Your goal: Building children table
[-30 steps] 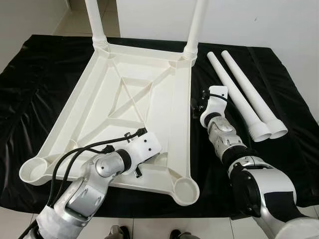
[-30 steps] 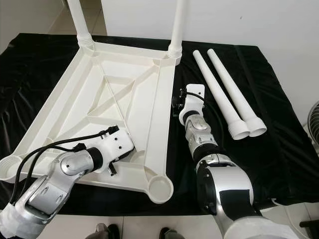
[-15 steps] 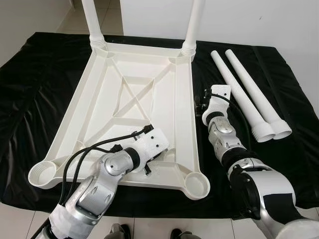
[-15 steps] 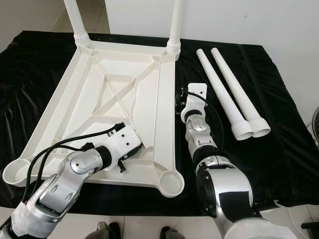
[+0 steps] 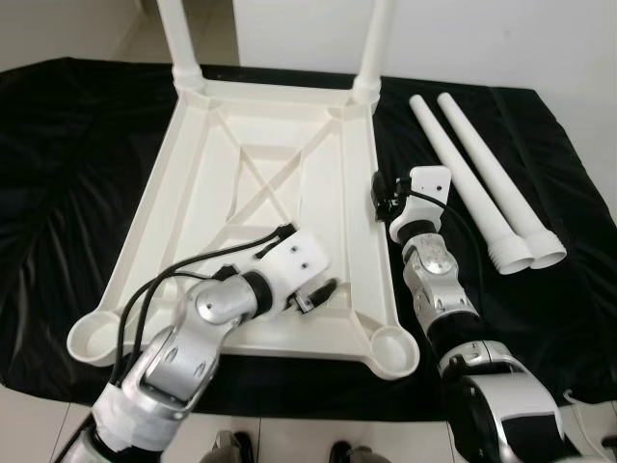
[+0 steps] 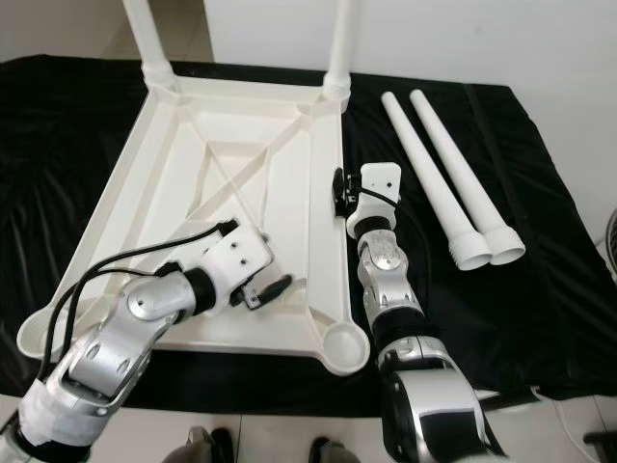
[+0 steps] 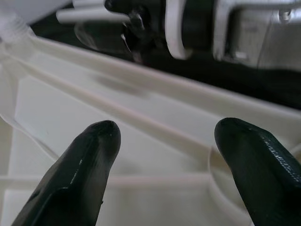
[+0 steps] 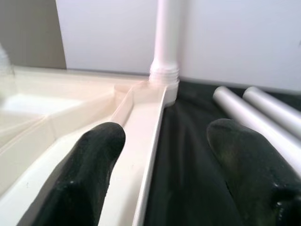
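The white plastic table top [image 5: 154,207] lies upside down on black cloth. Two white legs [image 5: 176,39] [image 5: 374,39] stand in its far corners. Both near corner sockets [image 5: 92,338] [image 5: 393,345] are hollow. Two loose legs [image 5: 482,174] lie side by side on the cloth to the right. My left gripper [image 5: 323,289] hovers open over the ribbed underside near the near right socket, its fingers [image 7: 89,155] apart with nothing between them. My right gripper [image 5: 381,198] is open at the table's right rim [image 8: 150,141], which runs between its fingers [image 8: 89,160].
The black cloth [image 5: 77,145] covers the work surface and drops off at the near edge onto a pale floor. A white wall rises behind the table. Black cable loops from my left forearm [image 5: 154,289] over the table's near left part.
The table's near end has swung to the right, closer to my right arm. My left gripper has risen a little over much the same spot of the underside. The right gripper has also risen a little and turned.
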